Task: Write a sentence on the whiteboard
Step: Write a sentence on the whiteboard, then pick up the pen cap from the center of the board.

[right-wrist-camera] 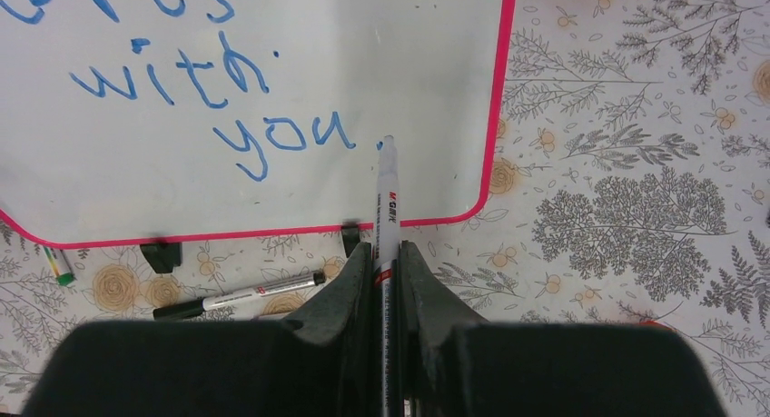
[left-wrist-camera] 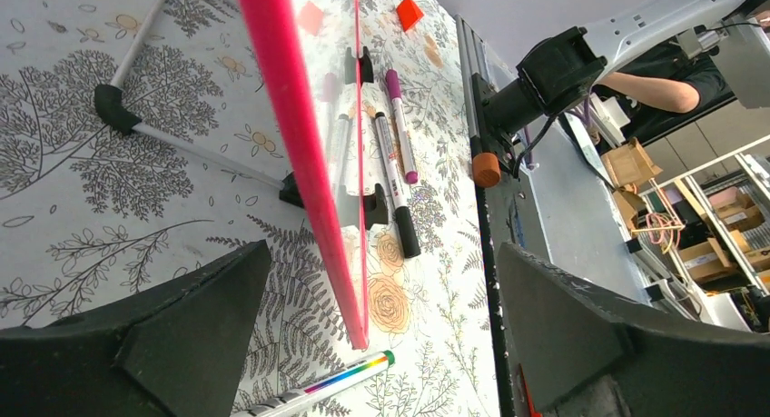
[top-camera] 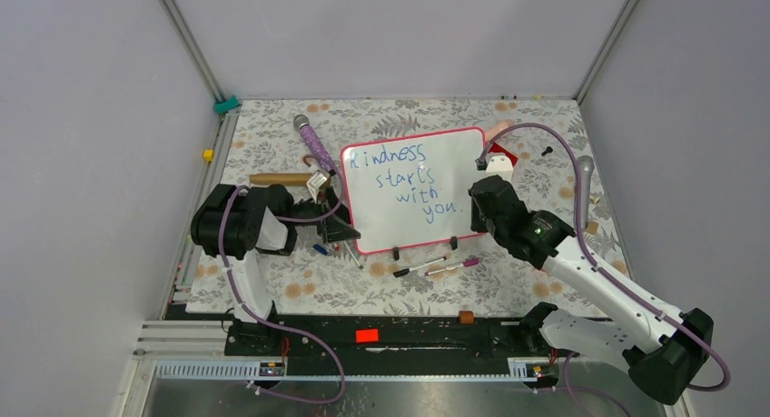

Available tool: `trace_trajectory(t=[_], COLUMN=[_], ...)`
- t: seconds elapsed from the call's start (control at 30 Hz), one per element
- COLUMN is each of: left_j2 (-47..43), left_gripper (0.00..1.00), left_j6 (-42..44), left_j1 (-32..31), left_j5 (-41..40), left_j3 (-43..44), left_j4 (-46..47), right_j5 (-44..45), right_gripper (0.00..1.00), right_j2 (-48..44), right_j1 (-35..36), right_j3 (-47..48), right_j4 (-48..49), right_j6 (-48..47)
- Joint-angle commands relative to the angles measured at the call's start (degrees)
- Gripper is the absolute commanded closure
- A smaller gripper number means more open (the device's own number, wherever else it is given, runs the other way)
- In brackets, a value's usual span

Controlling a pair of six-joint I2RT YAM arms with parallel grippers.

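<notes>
The whiteboard stands tilted on two black clip feet and carries the blue words "Kindness starts with you." My right gripper is shut on a white marker. Its tip sits at the blue dot after "you", near the board's lower right corner. My left gripper is open at the board's lower left corner. The pink rim runs between its wide-spread fingers, and neither finger touches it. From above, the left gripper and right gripper flank the board.
Loose markers lie in front of the board, one with a purple cap. A rainbow-striped pen lies under my left gripper. A purple patterned wand and a wooden stick lie at the back left. Red pieces lie at the back right.
</notes>
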Motion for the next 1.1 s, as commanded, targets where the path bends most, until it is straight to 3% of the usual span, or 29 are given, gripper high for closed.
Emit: trace_trajectory(t=[0.0, 0.17, 0.27, 0.43, 0.53, 0.6, 0.67, 0.73, 0.77, 0.8, 0.87, 1.03, 1.07], left_j2=[-3.3, -4.7, -10.0, -13.0, -20.1, -26.8, -35.5, -40.6, -42.5, -44.1, -44.6, -32.7, -29.5], left_gripper=[0.01, 0.01, 0.01, 0.01, 0.01, 0.01, 0.01, 0.01, 0.01, 0.01, 0.01, 0.01, 0.01], left_j6=[1.2, -5.2, -1.4, -8.4, -6.0, -3.4, -2.4, 3.5, 8.8, 14.4, 22.2, 25.6, 25.1], left_j1=[0.3, 6.9, 6.9, 11.5, 12.7, 13.3, 14.2, 14.2, 14.1, 13.5, 11.1, 11.4, 11.0], left_j5=[-1.0, -9.8, -10.4, -11.4, -14.5, -22.3, -31.3, -30.3, -30.6, -37.0, -56.0, -74.4, -79.1], left_j3=[-0.5, -1.1, -2.6, -3.2, -6.1, -10.1, -11.2, -7.0, -3.2, 1.7, 11.3, 31.7, 32.7], left_j4=[3.0, 2.9, 2.9, 3.0, 2.6, 1.5, -11.5, -33.0, -46.5, -66.3, -97.1, -128.9, -130.1], right_j5=[-0.9, -3.2, -4.0, -4.7, -5.2, -5.2, -5.1, -4.9, -5.0, -5.1, -5.6, -7.5, -8.2], right_gripper=[1.0, 1.0, 1.0, 1.0, 1.0, 1.0, 1.0, 1.0, 1.0, 1.0, 1.0, 1.0, 1.0], right_j2=[0.3, 1.3, 2.1, 3.4, 3.7, 4.0, 4.6, 5.3, 5.5, 5.7, 6.4, 8.4, 8.9], right_j1=[-0.6, -0.9, -1.0, -1.3, -1.4, -1.4, -1.5, -1.6, -1.6, -1.7, -1.7, -1.8, -1.7], right_j3=[3.8, 6.4, 8.4, 12.1, 14.0, 15.2, 16.5, 17.4, 17.7, 18.1, 19.0, 22.3, 22.8], right_j4=[-0.4, -0.4, -0.6, -2.8, -4.5, -5.3, -6.2, -7.0, -7.2, -7.4, -8.1, -10.4, -10.4], right_j6=[-3.1, -4.0, -4.6, -6.2, -7.4, -8.0, -8.9, -10.0, -10.5, -11.0, -11.8, -12.1, -11.7])
